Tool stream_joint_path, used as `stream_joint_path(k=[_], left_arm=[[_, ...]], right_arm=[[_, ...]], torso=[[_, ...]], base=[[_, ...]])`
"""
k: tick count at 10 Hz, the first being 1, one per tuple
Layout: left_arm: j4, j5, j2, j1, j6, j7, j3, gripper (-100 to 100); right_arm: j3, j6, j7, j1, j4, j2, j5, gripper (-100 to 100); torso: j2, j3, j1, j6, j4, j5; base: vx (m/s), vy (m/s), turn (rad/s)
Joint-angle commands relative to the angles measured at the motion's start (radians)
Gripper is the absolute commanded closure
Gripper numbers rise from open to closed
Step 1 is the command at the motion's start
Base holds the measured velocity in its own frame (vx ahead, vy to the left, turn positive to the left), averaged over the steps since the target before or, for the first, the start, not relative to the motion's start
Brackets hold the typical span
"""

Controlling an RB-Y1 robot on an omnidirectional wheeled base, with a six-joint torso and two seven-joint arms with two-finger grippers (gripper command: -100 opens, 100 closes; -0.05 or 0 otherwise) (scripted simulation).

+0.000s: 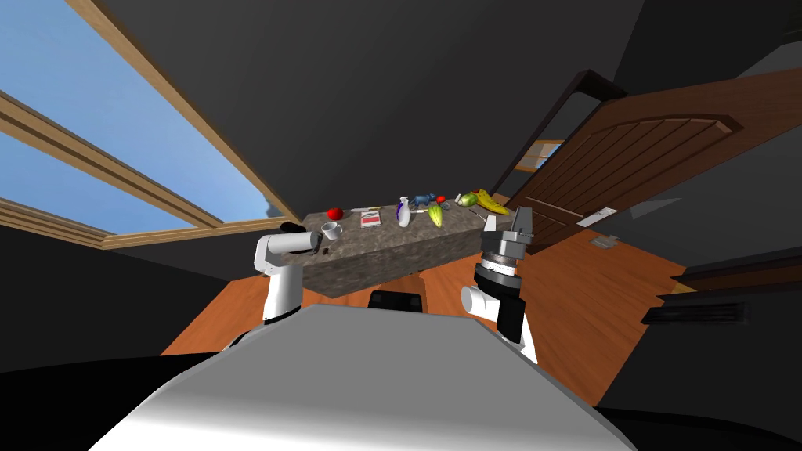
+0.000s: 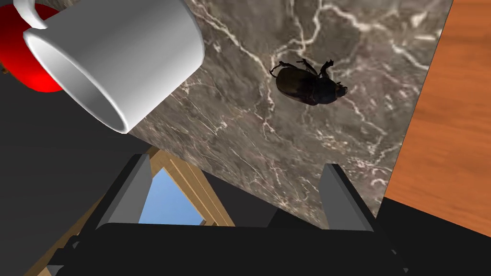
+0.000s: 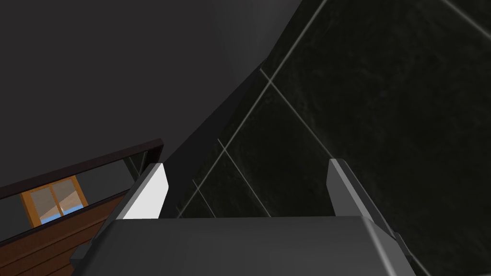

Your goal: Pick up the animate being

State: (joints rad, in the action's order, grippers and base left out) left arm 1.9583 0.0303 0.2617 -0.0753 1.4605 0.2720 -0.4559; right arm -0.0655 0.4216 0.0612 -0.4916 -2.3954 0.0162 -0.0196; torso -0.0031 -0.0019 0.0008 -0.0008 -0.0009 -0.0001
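Observation:
A black beetle [image 2: 309,86] lies on the marble tabletop [image 2: 249,134], close to the table's near corner. My left gripper [image 2: 235,191] hovers just short of it, open, with nothing between its fingers; the beetle sits ahead and slightly toward one finger [image 2: 335,191]. In the head view the left gripper [image 1: 319,241] hangs over the table's left end beside the white mug [image 1: 331,230]. A small blue animal figure [image 1: 424,199] stands farther along the table. My right gripper [image 1: 521,223] is raised at the table's right end, open and empty [image 3: 244,191].
The white mug [image 2: 115,57] lies right beside the beetle, with a red ball-like thing [image 2: 29,67] behind it. Farther along the table [image 1: 391,250] are a book [image 1: 370,218], a white vase [image 1: 404,212] and fruit [image 1: 467,200]. A brown door [image 1: 650,172] stands open at right.

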Motion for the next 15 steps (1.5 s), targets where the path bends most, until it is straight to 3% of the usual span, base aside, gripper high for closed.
stream_joint_path(k=[1, 2, 5, 10, 11, 12, 13, 15], left_arm=[[-0.011, -0.002, 0.001, 0.003, 0.050, 0.005, -0.003, -100], [-0.011, -0.002, 0.001, 0.003, 0.064, 0.005, -0.003, -100], [-0.039, -0.010, 0.005, 0.011, 0.168, 0.015, -0.008, -100], [-0.066, -0.016, 0.004, 0.027, 0.265, 0.022, -0.012, -100], [-0.059, -0.012, 0.003, 0.021, 0.256, 0.020, -0.008, -100], [-0.059, -0.012, 0.003, 0.022, 0.260, 0.019, -0.008, 0], [-0.080, -0.008, -0.004, 0.030, 0.228, 0.014, -0.002, -100], [-0.101, -0.004, -0.011, 0.038, 0.196, 0.010, 0.004, -100]], right_arm=[[0.000, 0.000, 0.000, 0.000, 0.000, 0.000, 0.000, 0], [0.000, 0.000, 0.000, 0.000, 0.000, 0.000, 0.000, 0], [0.000, 0.000, 0.000, 0.000, 0.000, 0.000, 0.000, 0], [0.000, 0.000, 0.000, 0.000, 0.000, 0.000, 0.000, 0], [0.000, 0.000, 0.000, 0.000, 0.000, 0.000, 0.000, 0], [0.000, 0.000, 0.000, 0.000, 0.000, 0.000, 0.000, 0], [0.000, 0.000, 0.000, 0.000, 0.000, 0.000, 0.000, 0], [0.000, 0.000, 0.000, 0.000, 0.000, 0.000, 0.000, 0]], torso=[[0.000, 0.000, 0.000, 0.000, 0.000, 0.000], [-0.001, 0.000, 0.000, 0.000, 0.000, 0.000], [-0.001, 0.000, 0.000, 0.000, 0.000, 0.000], [0.000, 0.000, 0.001, 0.000, 0.000, 0.000], [0.001, 0.000, 0.003, 0.000, 0.000, 0.001], [0.002, 0.001, 0.002, 0.000, 0.000, 0.000], [0.003, 0.002, 0.001, 0.000, 0.001, 0.000], [0.003, 0.002, 0.002, 0.000, 0.001, 0.000]], base=[[0.068, -0.007, -0.020], [0.053, -0.009, -0.011], [0.075, 0.004, -0.020], [0.056, 0.017, -0.006], [0.024, 0.022, -0.001], [0.000, 0.000, 0.000], [0.008, 0.014, 0.001], [0.016, 0.024, 0.000]])
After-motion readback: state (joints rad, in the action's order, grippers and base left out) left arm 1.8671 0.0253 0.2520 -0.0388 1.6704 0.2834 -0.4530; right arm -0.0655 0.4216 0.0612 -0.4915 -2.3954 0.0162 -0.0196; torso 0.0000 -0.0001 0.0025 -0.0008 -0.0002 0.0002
